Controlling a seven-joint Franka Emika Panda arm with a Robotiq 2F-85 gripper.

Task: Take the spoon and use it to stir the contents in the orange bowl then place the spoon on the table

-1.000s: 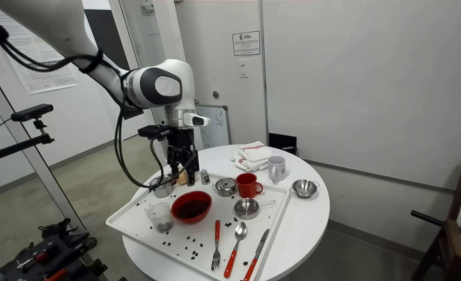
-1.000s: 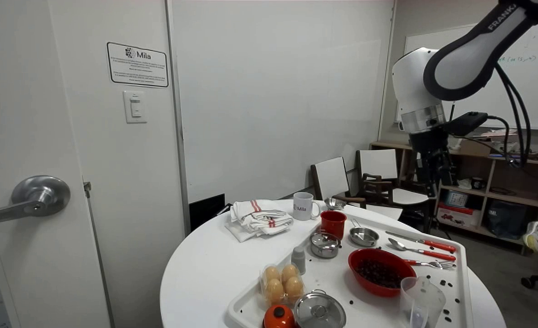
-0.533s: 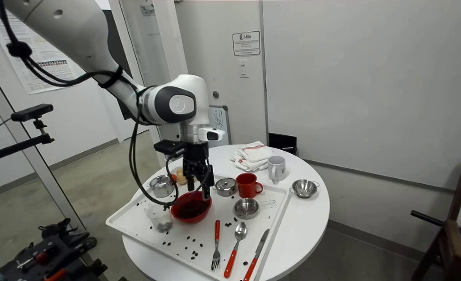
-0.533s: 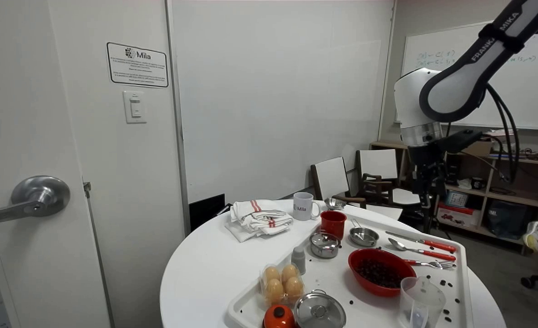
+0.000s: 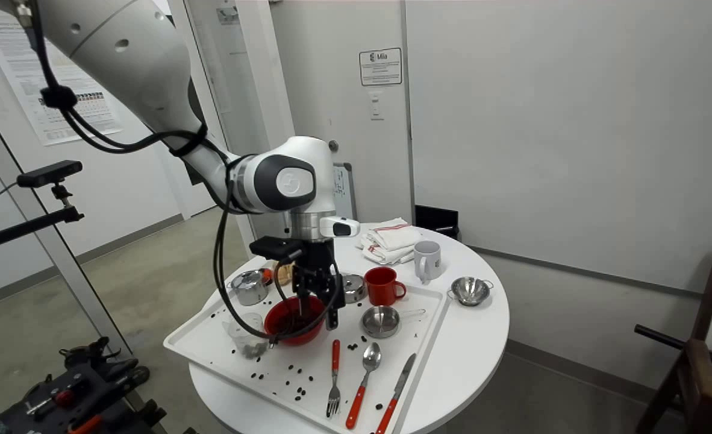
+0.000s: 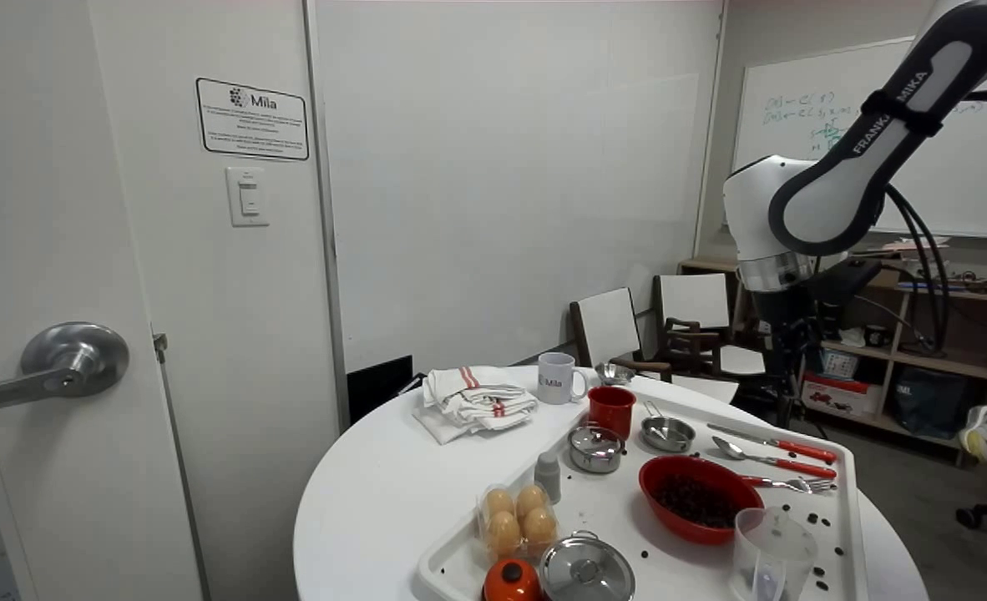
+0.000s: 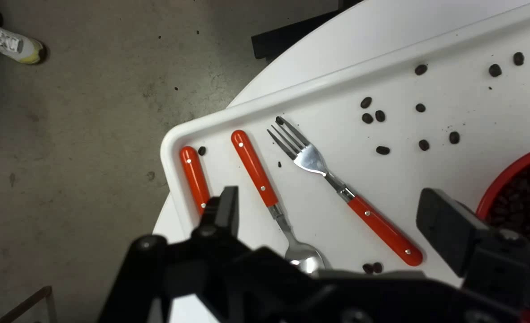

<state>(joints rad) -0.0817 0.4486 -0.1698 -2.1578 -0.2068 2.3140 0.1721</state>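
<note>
Arm (image 5: 133, 66) slanting down to wrist (image 5: 287, 181) — tool (image 7: 334, 213) pointing downward, 2 fingers (image 7: 444, 229) spread wide apart.

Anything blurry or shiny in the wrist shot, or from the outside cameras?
In the wrist view, the spread jaws look soft and dark, the fork is crisp, and a glint sits on the spoon; in an exterior view, the metal pan shines.
</note>
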